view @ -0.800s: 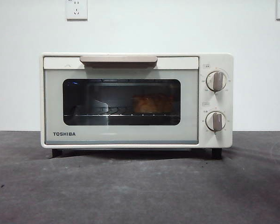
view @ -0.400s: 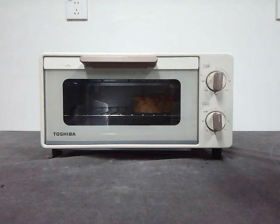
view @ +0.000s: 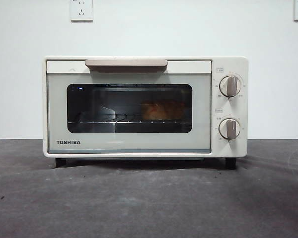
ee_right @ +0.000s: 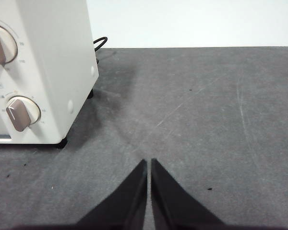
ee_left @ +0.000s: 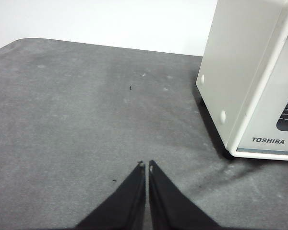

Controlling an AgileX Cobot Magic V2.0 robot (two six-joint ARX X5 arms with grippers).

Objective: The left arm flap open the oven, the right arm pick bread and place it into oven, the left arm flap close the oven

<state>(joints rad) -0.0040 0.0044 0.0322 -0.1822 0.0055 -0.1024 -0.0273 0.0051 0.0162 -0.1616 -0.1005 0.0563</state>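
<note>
- Front view: oven (view: 145,106) sits on the dark table (view: 149,198) with its door shut and the handle (view: 126,63) up top. The bread (view: 162,110) is inside on the rack (view: 124,120), toward the right of the window. No arm shows here.
- Handling guess: the bread looks light, soft and easy to crush, so it wants a gentle pinch across its short width at the middle. The oven is stiff and looks heavy enough to stay put. The door is best worked by the bar handle, and its glass is the fragile part.
- Task looks done: bread in, door closed.
- Left wrist view: left gripper (ee_left: 147,165) has its jaws pressed together with nothing between them. It hangs over bare table, well apart from the oven's side.
- Right wrist view: right gripper (ee_right: 149,163) likewise has jaws closed together and empty. It is over the table, off the oven's knob (ee_right: 20,111) side. A black cord (ee_right: 100,44) trails behind the oven.
- Against the earlier front frames: nothing differs. Door, bread and knobs are the same.
</note>
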